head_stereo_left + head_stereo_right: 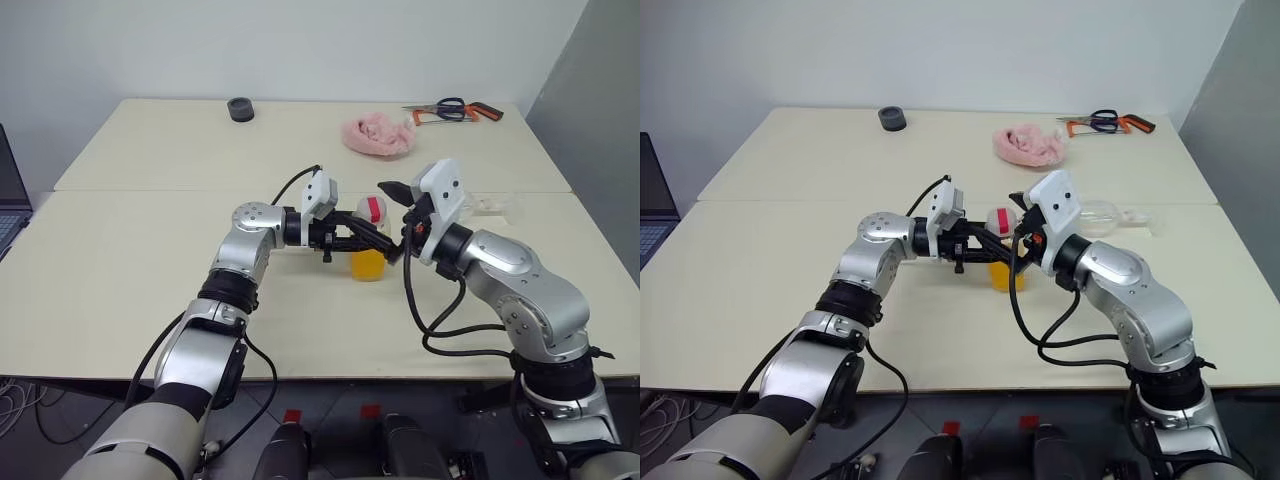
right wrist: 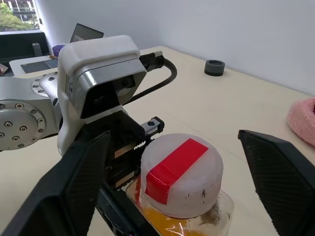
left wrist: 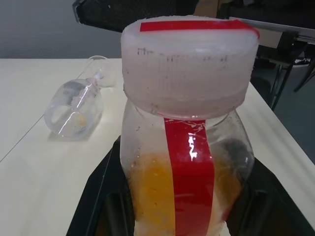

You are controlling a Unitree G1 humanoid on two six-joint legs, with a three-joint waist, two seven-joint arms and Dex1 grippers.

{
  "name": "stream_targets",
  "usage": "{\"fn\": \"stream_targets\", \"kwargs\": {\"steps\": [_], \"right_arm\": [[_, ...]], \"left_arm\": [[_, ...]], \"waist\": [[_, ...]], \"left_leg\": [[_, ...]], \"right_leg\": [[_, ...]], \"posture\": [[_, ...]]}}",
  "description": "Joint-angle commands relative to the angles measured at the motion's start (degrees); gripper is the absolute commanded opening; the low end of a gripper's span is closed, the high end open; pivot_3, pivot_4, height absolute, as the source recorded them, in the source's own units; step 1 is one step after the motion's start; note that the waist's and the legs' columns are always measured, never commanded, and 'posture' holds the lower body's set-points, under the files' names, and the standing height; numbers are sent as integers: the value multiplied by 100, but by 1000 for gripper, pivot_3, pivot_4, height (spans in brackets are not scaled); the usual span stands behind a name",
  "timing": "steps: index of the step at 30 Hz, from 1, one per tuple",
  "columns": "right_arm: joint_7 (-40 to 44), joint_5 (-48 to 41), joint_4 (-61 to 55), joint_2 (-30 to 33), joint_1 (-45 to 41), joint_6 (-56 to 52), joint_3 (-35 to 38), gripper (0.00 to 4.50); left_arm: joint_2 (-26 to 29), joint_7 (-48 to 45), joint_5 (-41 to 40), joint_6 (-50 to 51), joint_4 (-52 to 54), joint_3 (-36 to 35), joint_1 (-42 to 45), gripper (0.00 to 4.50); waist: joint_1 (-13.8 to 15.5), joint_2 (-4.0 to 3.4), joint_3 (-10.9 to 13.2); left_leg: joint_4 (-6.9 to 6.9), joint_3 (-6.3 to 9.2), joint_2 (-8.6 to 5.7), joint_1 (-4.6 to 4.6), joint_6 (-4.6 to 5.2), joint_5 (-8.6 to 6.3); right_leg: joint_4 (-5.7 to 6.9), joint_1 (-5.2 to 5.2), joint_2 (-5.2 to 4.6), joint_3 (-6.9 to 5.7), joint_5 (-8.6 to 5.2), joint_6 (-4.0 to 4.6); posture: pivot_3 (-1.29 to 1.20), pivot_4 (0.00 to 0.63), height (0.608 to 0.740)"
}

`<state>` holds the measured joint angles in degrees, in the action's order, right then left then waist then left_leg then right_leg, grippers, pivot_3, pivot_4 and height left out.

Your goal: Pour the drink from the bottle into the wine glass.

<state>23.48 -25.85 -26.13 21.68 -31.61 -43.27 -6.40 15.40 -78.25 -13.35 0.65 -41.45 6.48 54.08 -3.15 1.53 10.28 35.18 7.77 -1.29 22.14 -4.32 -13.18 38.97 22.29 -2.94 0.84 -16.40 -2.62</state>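
Orange drink fills the lower bottle [image 3: 187, 162], clamped upright mid-worktop by the left pincer [image 1: 352, 240]. Spread wide, the right pincer [image 2: 177, 177] brackets the cap [image 2: 179, 172]: centre it, close squarely, then twist. At two o'clock, the wine glass [image 3: 78, 105] lies toppled.

No readable text; bottle [image 3: 189, 147] cap rim bears faint print, illegible

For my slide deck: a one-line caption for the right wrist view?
Open right gripper straddles the capped bottle held upright by the left gripper.
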Motion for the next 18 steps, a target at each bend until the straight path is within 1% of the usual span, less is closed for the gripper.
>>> {"fn": "stream_targets", "kwargs": {"steps": [1, 4, 5, 9, 11, 12, 14, 16, 18], "right_arm": [[-10, 56, -85, -10, -48, 29, 59, 3199], [-5, 100, -54, -9, -54, 50, 44, 2092], [40, 119, -40, 15, -66, 68, 18, 1839], [292, 71, 38, 66, -119, 157, -30, 1846], [732, -24, 244, 154, -200, 333, -78, 1846], [1050, -67, 411, 227, -267, 473, -108, 1846], [1943, -223, 952, 402, -511, 765, -150, 1846], [2705, -163, 1582, 566, -812, 1085, -269, 1846], [3156, -30, 2111, 634, -1062, 1321, -364, 1846]], "left_arm": [[11, -40, -36, -128, 73, -79, 220, 1796], [13, -46, -34, -134, 74, -77, 221, 1796], [13, -48, -33, -134, 74, -77, 223, 1796], [16, -86, -34, -100, 104, -78, 236, 1796], [20, -130, -44, -63, 108, -77, 262, 1796], [22, -160, -45, -57, 106, -70, 276, 1796], [34, -246, -37, -52, 106, -45, 306, 1796], [50, -323, -31, -51, 112, -35, 333, 1795], [60, -369, -29, -45, 109, -41, 356, 1795]], "waist": [[0, 0, 0], [-1, 0, 0], [-1, 0, 0], [-2, 0, 0], [-4, 0, 0], [-5, 0, 0], [-10, 0, 0], [-13, -2, 1], [-15, -2, 1]], "left_leg": [[0, 0, 0, 0, 0, 0], [0, 0, 0, 0, 0, 0], [0, 0, 0, 0, 0, 0], [0, 0, 0, 0, 0, 0], [0, -1, 0, 0, 0, 0], [0, -1, 0, 0, 0, 0], [0, -1, -1, 0, 0, 0], [1, -3, -2, 0, 1, 0], [1, -2, -1, -1, 1, 0]], "right_leg": [[0, 0, 0, 0, 0, 0], [0, 0, 0, 0, 0, 0], [0, 0, 0, 0, 0, 0], [0, 0, 0, 0, 0, 0], [0, 0, 0, 0, 0, 0], [0, 0, 0, 0, 0, 0], [0, 0, 0, -1, 0, 0], [0, 0, 1, 0, 0, 0], [0, -1, 1, -2, 0, 0]], "posture": [[0, 150, 740], [0, 150, 740], [0, 150, 740], [0, 150, 740], [0, 150, 740], [0, 150, 740], [0, 150, 740], [0, 150, 740], [0, 150, 740]]}}
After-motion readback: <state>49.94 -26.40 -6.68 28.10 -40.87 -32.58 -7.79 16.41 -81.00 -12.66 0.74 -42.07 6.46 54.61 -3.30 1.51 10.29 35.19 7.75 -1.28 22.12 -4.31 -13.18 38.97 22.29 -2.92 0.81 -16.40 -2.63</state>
